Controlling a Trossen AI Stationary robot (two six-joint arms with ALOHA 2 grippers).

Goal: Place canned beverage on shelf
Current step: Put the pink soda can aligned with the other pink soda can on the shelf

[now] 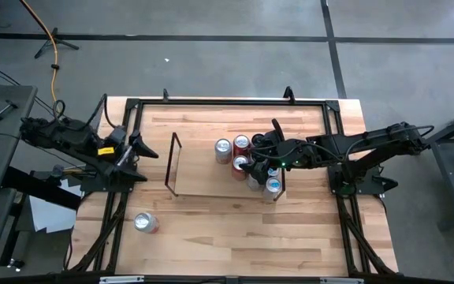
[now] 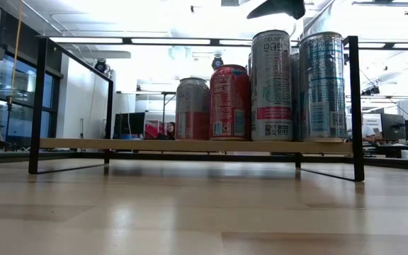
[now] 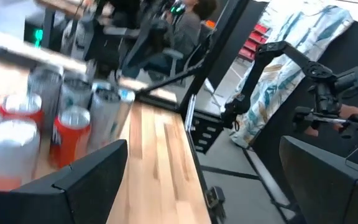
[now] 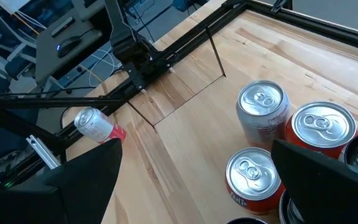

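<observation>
The shelf [image 1: 199, 170], a low light-wood board with black wire end frames, stands mid-table; it also shows in the low view [image 2: 154, 144]. Several red and silver cans [image 1: 241, 144] stand upright on their bases at its right end [image 2: 230, 103]. One silver and red can [image 1: 144, 222] lies on its side on the tabletop near the front left, also seen in the right wrist view [image 4: 95, 124]. My right gripper [image 1: 260, 154] hovers open above the standing cans [image 4: 263, 109], holding nothing. My left gripper [image 1: 142, 150] is open and empty left of the shelf.
Black metal rails [image 1: 227, 102] frame the wood-plank tabletop. The shelf's left half [image 4: 194, 115] is bare board. Bare tabletop [image 1: 227, 229] lies in front of the shelf. Beyond the table are desks, monitors and a seated person [image 3: 188, 25].
</observation>
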